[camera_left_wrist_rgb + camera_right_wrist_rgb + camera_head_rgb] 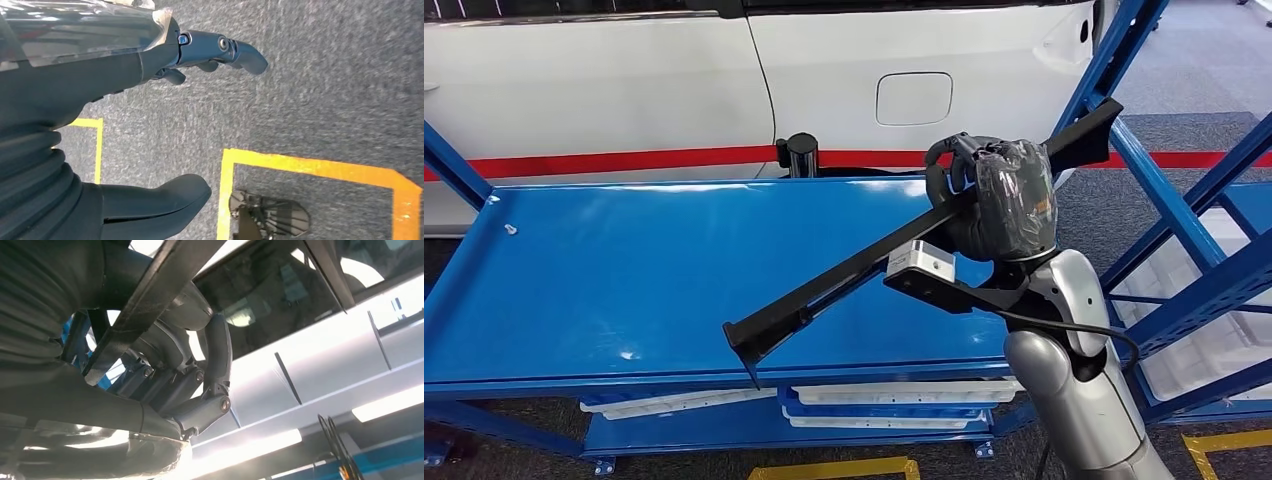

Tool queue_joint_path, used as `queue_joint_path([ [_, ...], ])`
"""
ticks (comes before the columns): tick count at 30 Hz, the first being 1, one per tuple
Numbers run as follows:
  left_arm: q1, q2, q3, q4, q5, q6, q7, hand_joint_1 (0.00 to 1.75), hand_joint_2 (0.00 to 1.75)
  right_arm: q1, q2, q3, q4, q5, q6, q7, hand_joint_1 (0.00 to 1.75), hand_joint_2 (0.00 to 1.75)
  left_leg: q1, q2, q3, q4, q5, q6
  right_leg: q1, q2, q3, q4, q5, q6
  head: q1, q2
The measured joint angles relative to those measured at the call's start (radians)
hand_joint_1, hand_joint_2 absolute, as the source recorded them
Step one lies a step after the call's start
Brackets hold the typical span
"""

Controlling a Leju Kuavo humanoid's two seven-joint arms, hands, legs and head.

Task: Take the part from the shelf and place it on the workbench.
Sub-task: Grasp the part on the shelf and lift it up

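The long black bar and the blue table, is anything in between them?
No. In the head view, the long black bar, held by the right hand, hangs over bare blue table.

I can read no text, number or brand in any view. The small orange patch on the wrapped right hand (1009, 195), at about 3 o'clock on its back, is too blurred for me to tell. The yellow floor tape (310, 165) carries no writing.

long black bar (844, 270), slanted above blue workbench (624, 270)
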Motion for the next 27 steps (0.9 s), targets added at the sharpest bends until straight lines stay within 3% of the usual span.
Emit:
queue_joint_path([
  [1,0.000,0.000,0.000,0.000,0.001,0.000,0.000,0.00,1.75,-0.011,-0.001,0.008,0.014,-0.004,0.000,0.000,1.75,1.75,-0.003,0.000,-0.012,0.001,0.008,0.001,0.000,0.000,-0.005,0.044,-0.017,0.002,0.000,0.000],
  [2,0.000,0.000,0.000,0.000,0.002,0.000,0.000,0.00,1.75,-0.021,-0.001,0.017,0.027,-0.007,0.001,0.000,1.75,1.75,-0.005,0.000,-0.022,0.003,0.015,0.002,0.000,0.000,0.007,0.054,-0.018,0.006,0.000,0.000],
  [3,0.000,0.000,0.000,0.000,0.003,0.000,0.000,0.00,1.75,-0.033,-0.001,0.025,0.038,-0.010,0.002,0.000,1.75,1.75,-0.007,-0.001,-0.032,0.005,0.021,0.002,0.001,0.000,0.039,0.023,-0.005,0.013,0.000,0.000],
  [4,0.000,0.000,0.000,0.000,0.003,0.000,0.000,0.00,1.75,-0.045,0.000,0.032,0.047,-0.011,0.002,0.000,1.75,1.75,-0.009,-0.002,-0.040,0.008,0.027,0.001,0.002,0.000,0.089,-0.043,0.013,0.017,0.000,0.000],
  [6,-0.001,-0.001,0.000,0.000,0.004,0.001,0.000,0.00,1.75,-0.069,0.002,0.044,0.061,-0.013,0.003,0.000,1.75,1.75,-0.011,-0.003,-0.052,0.014,0.036,-0.006,0.009,0.000,0.183,-0.183,0.028,0.011,-0.001,0.000],
  [8,-0.003,-0.001,0.000,0.000,0.004,0.001,0.000,0.00,1.75,-0.085,0.004,0.053,0.072,-0.013,0.003,0.000,1.75,1.75,-0.011,-0.004,-0.059,0.017,0.046,-0.016,0.019,0.000,0.215,-0.239,0.026,-0.001,0.001,0.000],
  [9,-0.003,-0.001,0.000,0.000,0.004,0.001,0.000,0.00,1.75,-0.089,0.004,0.057,0.077,-0.013,0.003,0.000,1.75,1.75,-0.011,-0.004,-0.061,0.017,0.052,-0.021,0.020,0.000,0.213,-0.240,0.032,-0.005,0.001,0.000],
  [11,-0.003,0.000,0.000,0.000,0.004,0.001,0.000,0.00,1.75,-0.095,0.007,0.063,0.087,-0.013,0.003,0.000,1.75,1.75,-0.010,-0.006,-0.070,0.027,0.043,-0.033,0.008,-0.002,0.205,-0.245,0.047,-0.018,0.001,0.000],
  [13,-0.004,0.001,0.000,0.000,0.005,0.002,0.000,0.00,1.75,-0.102,0.011,0.069,0.095,-0.019,0.004,0.000,1.75,1.75,-0.005,-0.008,-0.101,0.098,-0.021,-0.047,-0.003,-0.005,0.189,-0.249,0.065,-0.033,-0.001,0.000],
  [15,-0.004,0.002,0.000,0.000,0.009,0.003,0.000,0.00,1.75,-0.109,0.015,0.075,0.103,-0.032,0.004,0.000,1.75,1.75,0.005,-0.007,-0.146,0.232,-0.105,-0.061,-0.002,-0.006,0.167,-0.248,0.081,-0.039,-0.003,0.000],
  [16,-0.004,0.003,0.000,0.000,0.011,0.004,0.000,0.00,1.75,-0.111,0.016,0.079,0.108,-0.040,0.003,-0.001,1.75,1.75,0.010,-0.007,-0.159,0.286,-0.127,-0.067,-0.002,-0.006,0.156,-0.247,0.089,-0.037,-0.003,0.000],
  [17,-0.004,0.003,0.000,0.000,0.013,0.004,0.000,0.00,1.75,-0.112,0.016,0.081,0.113,-0.048,0.003,-0.002,1.75,1.75,0.015,-0.006,-0.157,0.309,-0.126,-0.072,-0.003,-0.007,0.146,-0.246,0.097,-0.034,-0.003,0.000],
  [18,-0.005,0.003,0.000,0.000,0.014,0.004,0.001,0.00,1.75,-0.113,0.017,0.084,0.118,-0.055,0.002,-0.002,1.75,1.75,0.021,-0.005,-0.136,0.294,-0.107,-0.077,-0.005,-0.007,0.136,-0.244,0.104,-0.029,-0.003,0.000],
  [19,-0.006,0.004,0.000,0.000,0.016,0.005,0.001,0.00,1.75,-0.114,0.017,0.086,0.122,-0.061,0.001,-0.003,1.75,1.75,0.026,-0.004,-0.096,0.243,-0.079,-0.081,-0.007,-0.007,0.127,-0.241,0.110,-0.024,-0.003,0.000],
  [21,-0.009,0.005,0.000,0.000,0.018,0.006,0.002,0.00,1.75,-0.118,0.015,0.088,0.128,-0.075,-0.001,-0.006,1.75,1.75,0.033,-0.006,-0.002,0.104,-0.050,-0.088,-0.009,-0.007,0.111,-0.231,0.120,-0.010,-0.003,0.000],
  [23,-0.012,0.005,0.000,0.000,0.018,0.007,0.004,0.00,1.75,-0.121,0.013,0.089,0.132,-0.092,-0.007,-0.011,1.75,1.75,0.029,-0.011,0.039,0.031,-0.053,-0.081,-0.005,-0.008,0.100,-0.225,0.131,0.006,-0.002,0.000],
  [25,-0.011,0.005,0.000,0.000,0.020,0.010,0.008,0.00,1.75,-0.118,0.011,0.090,0.136,-0.107,-0.013,-0.016,1.75,1.75,0.023,-0.012,0.028,0.026,-0.044,-0.059,-0.004,-0.009,0.094,-0.228,0.145,0.024,0.001,0.000],
  [27,-0.011,0.006,0.001,0.000,0.022,0.016,0.010,0.00,1.75,-0.111,0.009,0.090,0.141,-0.118,-0.019,-0.019,1.75,1.75,0.021,-0.007,0.009,0.022,-0.023,-0.031,-0.006,-0.007,0.071,-0.204,0.121,0.026,0.001,0.000],
])
